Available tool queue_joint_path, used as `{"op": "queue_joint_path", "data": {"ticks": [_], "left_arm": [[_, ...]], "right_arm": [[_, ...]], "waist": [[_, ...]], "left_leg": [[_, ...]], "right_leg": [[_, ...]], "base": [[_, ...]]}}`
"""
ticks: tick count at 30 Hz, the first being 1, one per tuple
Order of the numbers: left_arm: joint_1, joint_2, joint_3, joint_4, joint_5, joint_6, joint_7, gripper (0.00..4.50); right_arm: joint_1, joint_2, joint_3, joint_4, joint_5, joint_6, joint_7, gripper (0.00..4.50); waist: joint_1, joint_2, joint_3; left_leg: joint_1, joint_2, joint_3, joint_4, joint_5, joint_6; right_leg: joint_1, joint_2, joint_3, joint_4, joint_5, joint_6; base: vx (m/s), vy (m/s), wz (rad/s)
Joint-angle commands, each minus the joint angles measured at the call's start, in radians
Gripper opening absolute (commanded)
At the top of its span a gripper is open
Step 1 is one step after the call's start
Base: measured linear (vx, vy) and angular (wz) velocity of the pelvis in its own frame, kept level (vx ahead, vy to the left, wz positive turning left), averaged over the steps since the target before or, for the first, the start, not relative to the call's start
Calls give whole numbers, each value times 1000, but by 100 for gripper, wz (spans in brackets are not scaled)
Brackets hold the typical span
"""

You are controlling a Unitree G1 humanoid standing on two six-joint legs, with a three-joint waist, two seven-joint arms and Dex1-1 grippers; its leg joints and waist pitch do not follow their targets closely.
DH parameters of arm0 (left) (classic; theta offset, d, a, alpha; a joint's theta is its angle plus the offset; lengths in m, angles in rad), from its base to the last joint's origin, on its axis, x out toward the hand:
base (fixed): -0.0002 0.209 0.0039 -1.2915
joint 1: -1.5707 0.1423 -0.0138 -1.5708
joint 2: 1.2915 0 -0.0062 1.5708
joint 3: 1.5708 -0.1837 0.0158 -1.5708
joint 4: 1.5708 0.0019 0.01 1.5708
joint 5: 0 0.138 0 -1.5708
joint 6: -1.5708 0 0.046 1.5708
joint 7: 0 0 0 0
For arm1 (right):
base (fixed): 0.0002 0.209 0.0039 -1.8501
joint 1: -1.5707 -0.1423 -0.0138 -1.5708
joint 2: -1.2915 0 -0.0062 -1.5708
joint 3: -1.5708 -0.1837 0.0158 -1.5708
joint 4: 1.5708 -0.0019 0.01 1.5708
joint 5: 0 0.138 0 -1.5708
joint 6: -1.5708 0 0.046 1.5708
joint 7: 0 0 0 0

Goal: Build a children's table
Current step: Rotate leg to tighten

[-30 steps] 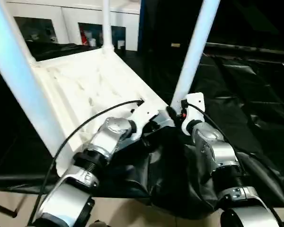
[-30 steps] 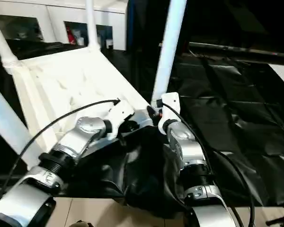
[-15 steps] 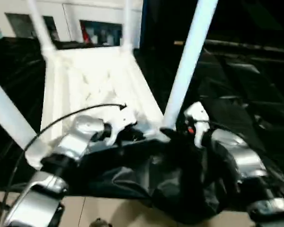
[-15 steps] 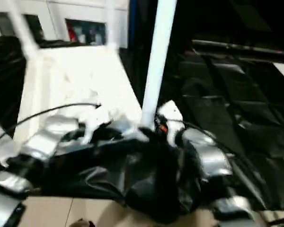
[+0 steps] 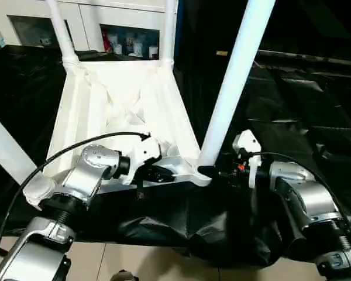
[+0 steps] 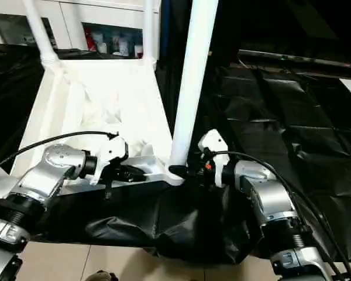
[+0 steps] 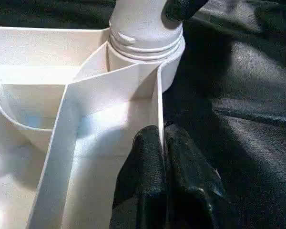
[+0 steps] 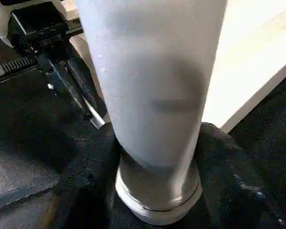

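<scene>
While L fingers (image 7: 152,181) pinch tabletop (image 5: 120,96) rim; R fingers (image 8: 226,157) straddle leg (image 5: 234,88) base.

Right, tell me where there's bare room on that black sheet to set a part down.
Free: the black sheet on the robot's right of the near leg, out to its far edge. Crowded: the tabletop corner, where the left gripper pinches the rim and the right gripper straddles the near leg's base.

Work surface: table covered in crinkled black plastic sheeting (image 5: 292,111), which bunches and hangs over the near edge. White tabletop (image 5: 114,108) lies on it upside down, ribbed underside up. Tan floor (image 5: 164,263) below.
</scene>
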Motion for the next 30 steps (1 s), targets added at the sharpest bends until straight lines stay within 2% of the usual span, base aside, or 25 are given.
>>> {"op": "queue_joint_path", "data": {"ticks": [1, 13, 15, 17, 18, 19, 20, 21, 22, 23, 25, 27, 28, 29, 30], "left_arm": [[12, -16, -15, -19, -25, 7, -18, 0], [17, -30, -15, -27, -16, 18, 2, 0], [-1, -50, -7, 3, 9, 28, 75, 0], [-12, -61, -2, 22, 23, 36, 116, 0], [-31, -82, 5, 51, 39, 35, 173, 0], [-57, -111, 11, 88, 54, 37, 236, 0], [-76, -133, 15, 115, 66, 37, 283, 0], [-76, -133, 15, 115, 66, 37, 283, 0], [-120, -182, 20, 175, 88, 51, 384, 0], [-139, -208, 23, 198, 94, 63, 430, 0], [-160, -239, 30, 223, 96, 76, 482, 0], [-194, -293, 39, 265, 102, 88, 563, 0], [-209, -316, 36, 287, 109, 83, 592, 0], [-214, -323, 33, 295, 114, 75, 600, 0], [-218, -329, 30, 301, 118, 69, 607, 0]], "right_arm": [[4, -10, 3, -24, 9, 14, 23, 204], [10, -13, 6, -20, 13, 18, 25, 197], [5, 8, -2, 11, -12, 8, -42, 197], [0, 20, -6, 32, -29, 1, -84, 197], [-6, 43, -11, 66, -55, -3, -154, 197], [-14, 86, -26, 109, -80, 13, -268, 197], [-20, 121, -40, 137, -92, 30, -351, 196], [-20, 121, -40, 137, -92, 30, -351, 196], [-37, 195, -73, 186, -103, 54, -509, 196], [-46, 227, -85, 206, -109, 67, -577, 196], [-57, 259, -91, 227, -115, 76, -639, 196], [-79, 314, -96, 261, -119, 69, -719, 196], [-93, 339, -93, 277, -127, 56, -743, 196], [-99, 348, -93, 283, -129, 48, -748, 196], [-104, 356, -93, 288, -130, 42, -753, 196]], "waist": [[2, 0, -62], [3, -2, -62], [2, -2, -62], [2, -2, -59], [1, -3, -59], [-3, -1, -53], [-5, -3, -54], [-5, -3, -54], [-10, 0, -50], [-10, 1, -51], [-14, 0, -52], [-13, 3, -52], [-12, 9, -53], [-13, 5, -52], [-11, 5, -53]], "left_leg": [[18, 17, 6, -51, -164, 41], [17, 16, 6, -48, -160, 44], [17, 16, 6, -48, -154, 43], [18, 15, 6, -49, -175, 33], [16, 15, 6, -49, -182, 27], [18, 12, 6, -53, -212, 12], [19, 11, 3, -55, -237, -9], [19, 11, 3, -55, -237, -9], [22, 10, 1, -60, -278, -28], [24, 10, -2, -60, -290, -34], [22, 9, -4, -63, -297, -39], [25, 10, -3, -62, -302, -36], [25, 10, -4, -62, -305, -38], [23, 9, -5, -63, -309, -39], [25, 9, -4, -63, -314, -36]], "right_leg": [[48, -58, 23, -53, -18, -242], [49, -58, 23, -53, -29, -237], [48, -57, 23, -52, -22, -238], [45, -59, 23, -57, -65, -232], [44, -60, 23, -58, -81, -229], [39, -58, 24, -66, -141, -218], [40, -62, 24, -70, -210, -202], [40, -62, 24, -70, -210, -202], [33, -61, 26, -80, -299, -167], [33, -62, 25, -82, -319, -161], [33, -61, 25, -84, -331, -153], [30, -61, 27, -85, -315, -152], [30, -60, 27, -85, -300, -155], [32, -58, 25, -86, -295, -153], [31, -58, 26, -87, -295, -151]], "base": [[0, 0, 0], [0, 0, 0], [0, 0, 0], [0, 0, 0], [0, 0, 0], [0, 0, 0], [0, 0, 0], [0, 0, 0], [0, 0, 0], [0, 0, 0], [0, 0, 0], [0, 0, 0], [0, 0, 0], [0, 0, 0], [0, 0, 0]]}}
